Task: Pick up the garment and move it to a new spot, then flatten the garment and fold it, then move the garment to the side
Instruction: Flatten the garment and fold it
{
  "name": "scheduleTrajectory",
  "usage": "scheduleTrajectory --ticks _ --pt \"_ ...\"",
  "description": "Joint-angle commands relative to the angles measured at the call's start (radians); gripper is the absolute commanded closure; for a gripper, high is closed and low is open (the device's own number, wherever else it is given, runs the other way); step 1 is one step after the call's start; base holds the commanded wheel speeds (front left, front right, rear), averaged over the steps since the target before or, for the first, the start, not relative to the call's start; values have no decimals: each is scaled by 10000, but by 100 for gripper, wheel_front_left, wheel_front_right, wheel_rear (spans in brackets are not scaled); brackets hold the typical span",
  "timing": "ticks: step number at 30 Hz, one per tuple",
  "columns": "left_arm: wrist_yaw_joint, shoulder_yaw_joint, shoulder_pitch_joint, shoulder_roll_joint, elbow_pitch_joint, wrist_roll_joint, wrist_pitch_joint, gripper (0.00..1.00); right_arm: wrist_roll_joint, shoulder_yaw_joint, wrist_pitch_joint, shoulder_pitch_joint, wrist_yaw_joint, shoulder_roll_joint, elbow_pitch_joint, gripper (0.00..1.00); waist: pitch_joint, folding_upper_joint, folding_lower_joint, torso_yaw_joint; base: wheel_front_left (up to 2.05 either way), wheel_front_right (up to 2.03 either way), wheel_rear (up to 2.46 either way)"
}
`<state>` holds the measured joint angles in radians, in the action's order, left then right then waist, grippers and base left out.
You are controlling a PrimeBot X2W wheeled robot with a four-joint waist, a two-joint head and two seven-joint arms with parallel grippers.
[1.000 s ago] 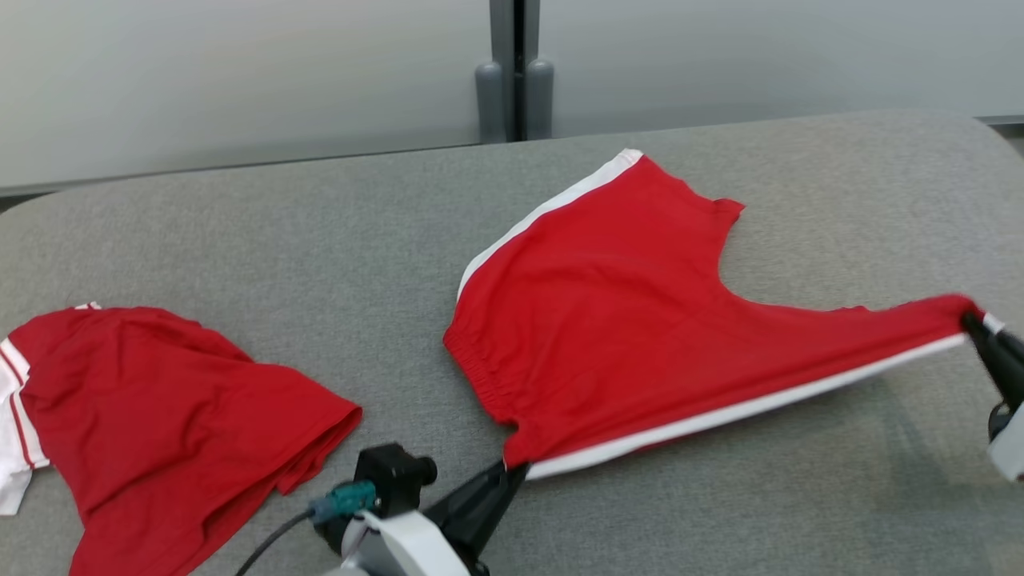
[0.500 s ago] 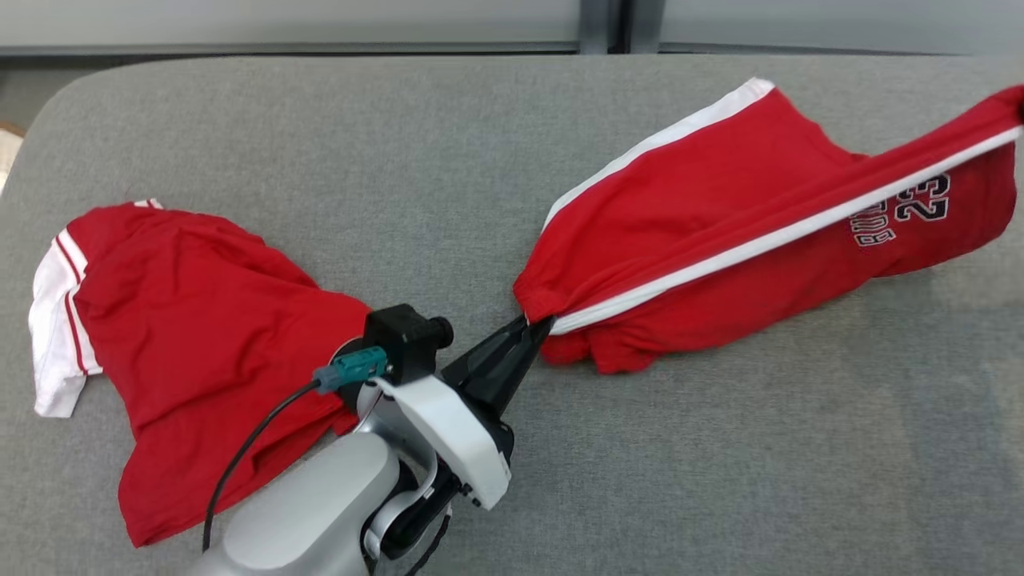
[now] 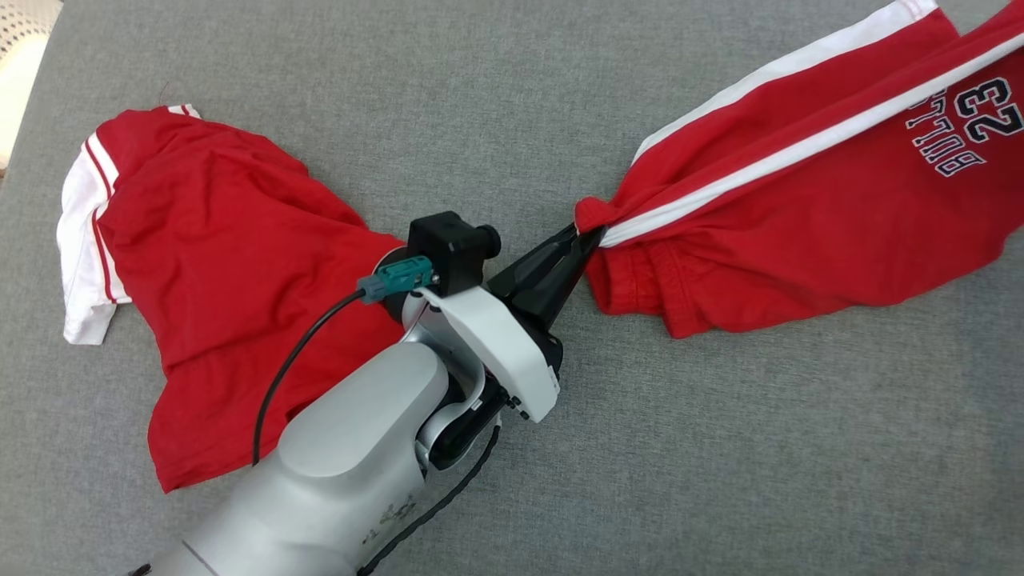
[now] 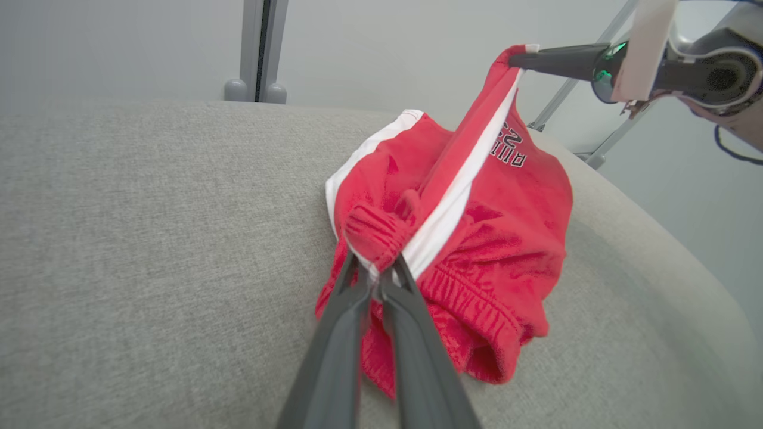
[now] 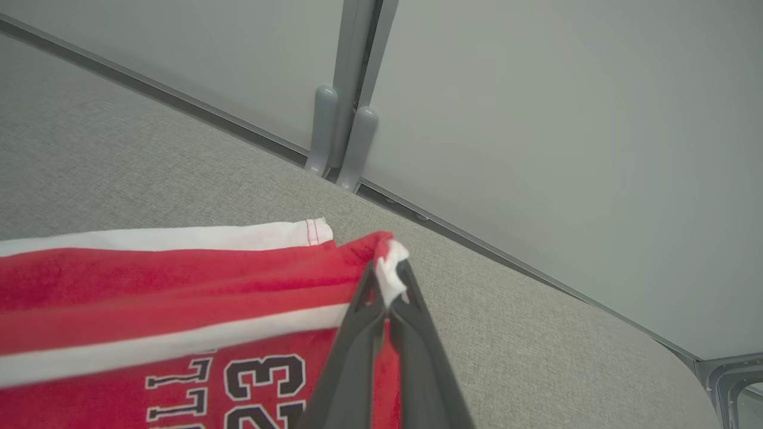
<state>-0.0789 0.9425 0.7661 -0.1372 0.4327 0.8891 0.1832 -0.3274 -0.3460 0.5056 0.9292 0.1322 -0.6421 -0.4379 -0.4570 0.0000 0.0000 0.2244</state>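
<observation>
My left end effector [image 3: 586,234] and right end effector [image 5: 387,280] pinch thin corners of the shorts [image 3: 800,216]; if I pull harder, one could slip.

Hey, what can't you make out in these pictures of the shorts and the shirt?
Head view: the shorts run off the top right edge, so their far end is cut off.
Head view: the left arm covers part of the shirt.
Right wrist view: the lettering is cut by the bottom edge and the right gripper.
Left wrist view: the left gripper hides the cloth behind its fingers.
</observation>
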Motion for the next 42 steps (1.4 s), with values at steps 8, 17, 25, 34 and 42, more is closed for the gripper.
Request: scheduleTrajectory --ticks 8,17,25,34,42 --pt "-265 -134 729 480 522 221 365 100 123 -285 -590 1214 -28 143 -1332 100 -803 0 0 520 0 0 0" --pt "-239 -364 1098 722 697 266 657 0 216 -439 -1152 1886 -27 390 -2157 54 -1096 0 0 643 0 0 0" --pt "-109 -921 819 785 814 148 807 0 312 -160 -2113 1970 -27 748 -2999 0 -882 0 0 575 0 0 0" --pt "199 -2121 17 543 744 -574 827 0 -189 -125 -3800 1288 -27 1257 -3326 0 179 0 0 132 0 0 0" --pt "424 -3845 -1239 255 143 -1202 809 0 -900 -162 -5813 -62 -25 1779 -2914 0 1387 0 0 -501 0 0 0"
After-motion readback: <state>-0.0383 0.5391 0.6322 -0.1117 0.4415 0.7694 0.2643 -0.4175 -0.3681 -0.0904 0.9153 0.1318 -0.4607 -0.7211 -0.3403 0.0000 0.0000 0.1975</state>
